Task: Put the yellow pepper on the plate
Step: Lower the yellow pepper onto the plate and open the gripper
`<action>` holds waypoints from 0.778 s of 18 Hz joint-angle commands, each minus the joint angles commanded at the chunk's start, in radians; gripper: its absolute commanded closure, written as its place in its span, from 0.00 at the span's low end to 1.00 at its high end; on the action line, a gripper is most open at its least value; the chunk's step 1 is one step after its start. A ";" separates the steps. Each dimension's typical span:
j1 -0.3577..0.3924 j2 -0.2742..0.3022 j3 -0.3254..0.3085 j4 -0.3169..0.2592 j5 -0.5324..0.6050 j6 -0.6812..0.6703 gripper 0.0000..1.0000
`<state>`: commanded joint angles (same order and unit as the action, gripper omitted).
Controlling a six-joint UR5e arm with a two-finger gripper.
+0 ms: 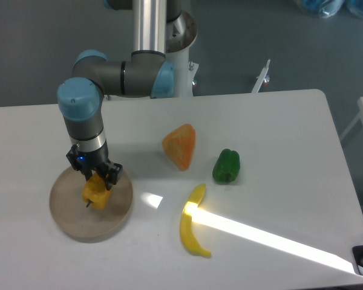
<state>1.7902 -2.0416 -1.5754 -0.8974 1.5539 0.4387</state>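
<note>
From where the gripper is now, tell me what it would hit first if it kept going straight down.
The gripper, pointing down with the yellow pepper in its jaws, would likely meet the plate first; the gap is unclear.

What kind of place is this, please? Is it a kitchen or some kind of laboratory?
Most likely a robotics lab, not a kitchen. A robot arm is mounted at a plain white table, and only toy-like foods lie there: a green pepper, a banana and an orange wedge.
</note>
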 joint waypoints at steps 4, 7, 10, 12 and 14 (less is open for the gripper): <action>-0.003 -0.005 0.000 -0.001 0.000 -0.005 0.54; -0.003 -0.005 -0.009 0.000 0.000 -0.005 0.54; -0.003 -0.005 -0.011 -0.002 0.000 -0.005 0.54; -0.003 -0.005 -0.011 -0.002 0.000 -0.005 0.54; -0.003 -0.003 -0.011 -0.002 0.000 -0.006 0.54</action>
<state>1.7871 -2.0448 -1.5861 -0.8989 1.5539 0.4326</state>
